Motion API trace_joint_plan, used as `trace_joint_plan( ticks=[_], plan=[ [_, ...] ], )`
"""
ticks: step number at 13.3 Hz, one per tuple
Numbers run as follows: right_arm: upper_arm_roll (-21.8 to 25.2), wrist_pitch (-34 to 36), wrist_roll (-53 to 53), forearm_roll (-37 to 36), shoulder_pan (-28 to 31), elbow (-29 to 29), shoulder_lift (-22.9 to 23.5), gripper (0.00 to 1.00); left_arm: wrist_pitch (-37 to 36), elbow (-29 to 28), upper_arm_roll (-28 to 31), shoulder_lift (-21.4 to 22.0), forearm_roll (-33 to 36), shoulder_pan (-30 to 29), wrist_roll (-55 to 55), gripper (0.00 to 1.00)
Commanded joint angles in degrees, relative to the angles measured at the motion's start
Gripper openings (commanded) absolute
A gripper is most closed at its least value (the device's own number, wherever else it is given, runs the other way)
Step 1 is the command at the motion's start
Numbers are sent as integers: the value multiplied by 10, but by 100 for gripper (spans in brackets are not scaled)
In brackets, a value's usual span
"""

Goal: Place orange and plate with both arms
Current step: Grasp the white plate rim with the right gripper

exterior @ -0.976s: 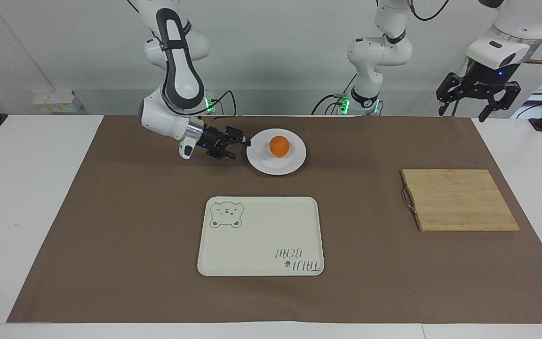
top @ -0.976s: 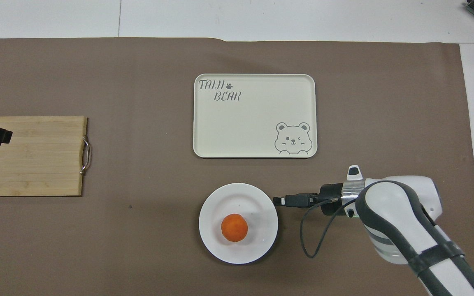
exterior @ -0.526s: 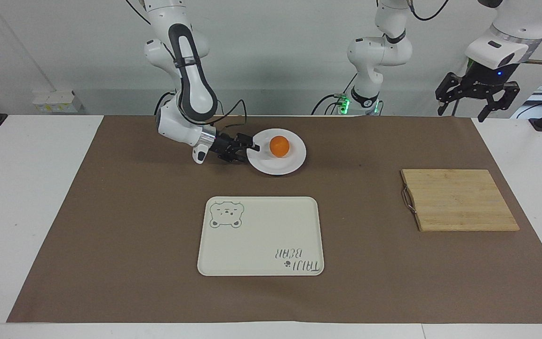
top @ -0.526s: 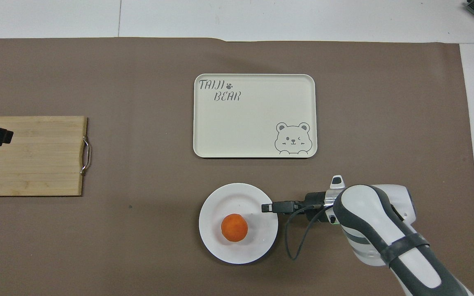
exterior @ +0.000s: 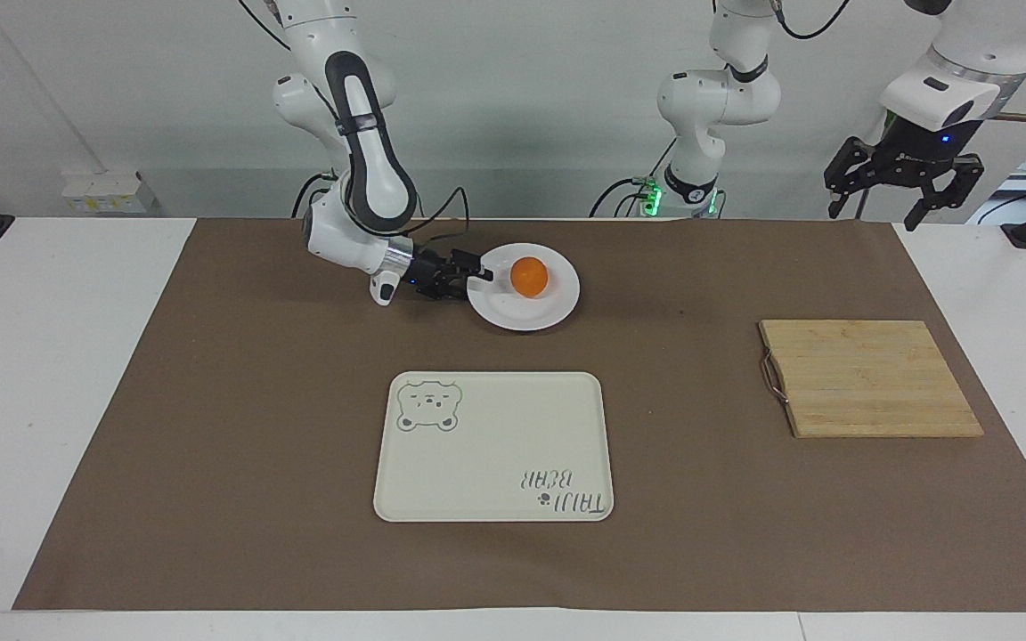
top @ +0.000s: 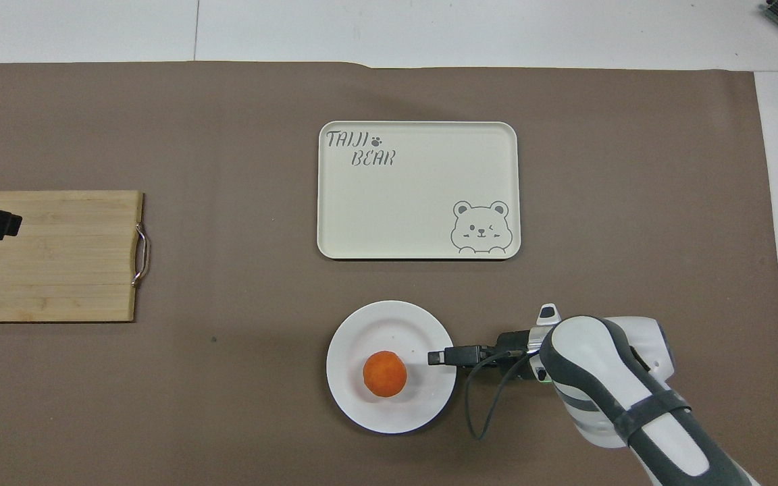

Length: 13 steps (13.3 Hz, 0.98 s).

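Overhead view shows the white plate near the tabletop's robot-side edge, the orange on it; right gripper open astride the plate's rim, gripping nothing; left gripper waits open, raised over the tabletop's corner.

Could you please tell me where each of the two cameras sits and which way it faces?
Facing view: high across the table, looking at the robots; both arms show, right gripper at the plate, left gripper waiting, raised.
Overhead view: above the robots' end, looking steeply down; right arm and a left gripper tip show.
Shared: plate, orange, bear tray, cutting board.
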<state>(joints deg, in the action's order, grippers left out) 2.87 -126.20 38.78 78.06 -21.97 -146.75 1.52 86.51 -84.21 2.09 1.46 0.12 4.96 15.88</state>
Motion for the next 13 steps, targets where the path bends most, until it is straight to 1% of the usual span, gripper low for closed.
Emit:
trace_joint_plan(
  ticks=[1,2,3,5,6,9,13],
  plan=[
    [1,-12,16,39,-20,-15,-16,98,-15,11,-5,-2,4,-7,4,100],
    [1,-16,9,39,-23,-15,-16,77,-15,11,-5,-1,5,-7,4,100],
    [1,-18,3,39,-24,-15,-16,59,-15,11,-5,-2,5,-7,4,100],
    [1,-20,-3,39,-24,-15,-16,13,-15,11,-5,-2,5,-7,4,100],
    [1,-21,-13,39,-24,-15,-15,0,-15,11,-5,-2,4,-7,4,100],
    [1,-51,-21,39,-41,-11,-8,0,-15,11,-5,-2,4,-7,4,100],
    [1,-52,33,39,-40,9,3,0,-15,11,-6,-2,4,-7,4,100]
  ],
)
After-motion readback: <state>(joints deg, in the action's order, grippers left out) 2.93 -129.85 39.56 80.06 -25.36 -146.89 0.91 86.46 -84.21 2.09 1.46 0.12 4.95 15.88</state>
